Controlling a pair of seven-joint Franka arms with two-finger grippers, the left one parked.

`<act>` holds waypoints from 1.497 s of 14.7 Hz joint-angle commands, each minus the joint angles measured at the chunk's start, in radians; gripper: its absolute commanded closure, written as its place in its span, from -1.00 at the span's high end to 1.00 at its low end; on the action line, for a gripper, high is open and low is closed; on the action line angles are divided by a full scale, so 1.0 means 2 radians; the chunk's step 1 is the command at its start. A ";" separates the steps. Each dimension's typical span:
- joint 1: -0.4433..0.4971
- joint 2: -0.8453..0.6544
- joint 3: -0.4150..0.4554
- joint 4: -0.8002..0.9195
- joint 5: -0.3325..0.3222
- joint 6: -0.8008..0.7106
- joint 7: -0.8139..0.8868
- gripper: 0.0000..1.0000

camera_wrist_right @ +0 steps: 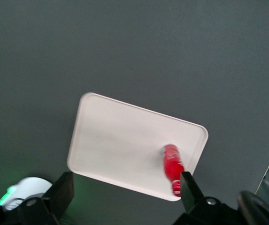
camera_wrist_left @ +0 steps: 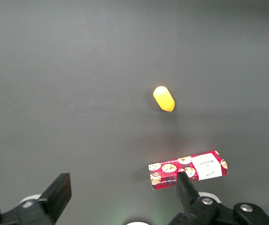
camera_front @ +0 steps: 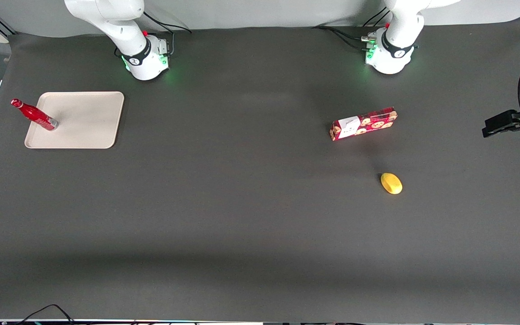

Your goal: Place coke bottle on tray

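The coke bottle (camera_front: 34, 115), slim and red with a red cap, stands upright on the beige tray (camera_front: 84, 119), close to the tray's edge at the working arm's end of the table. My right gripper (camera_wrist_right: 126, 194) is open and empty, high above the tray and at the left edge of the front view. In the right wrist view the tray (camera_wrist_right: 125, 145) lies well below the fingers, with the bottle (camera_wrist_right: 172, 168) standing on it near one corner. Nothing touches the bottle.
A red cookie box (camera_front: 363, 123) lies toward the parked arm's end of the table, with a yellow oval fruit (camera_front: 391, 183) nearer the front camera. Both show in the left wrist view: box (camera_wrist_left: 187, 170), fruit (camera_wrist_left: 164, 99). The working arm's base (camera_front: 146, 61) stands next to the tray.
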 commanded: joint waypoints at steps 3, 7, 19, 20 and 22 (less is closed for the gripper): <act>0.002 0.015 0.155 0.097 0.026 -0.070 0.218 1.00; 0.004 0.063 0.236 0.157 0.026 -0.070 0.343 1.00; 0.002 0.077 0.241 0.164 0.069 -0.070 0.362 1.00; 0.001 0.077 0.241 0.163 0.069 -0.070 0.362 1.00; 0.003 0.078 0.241 0.163 0.069 -0.070 0.363 1.00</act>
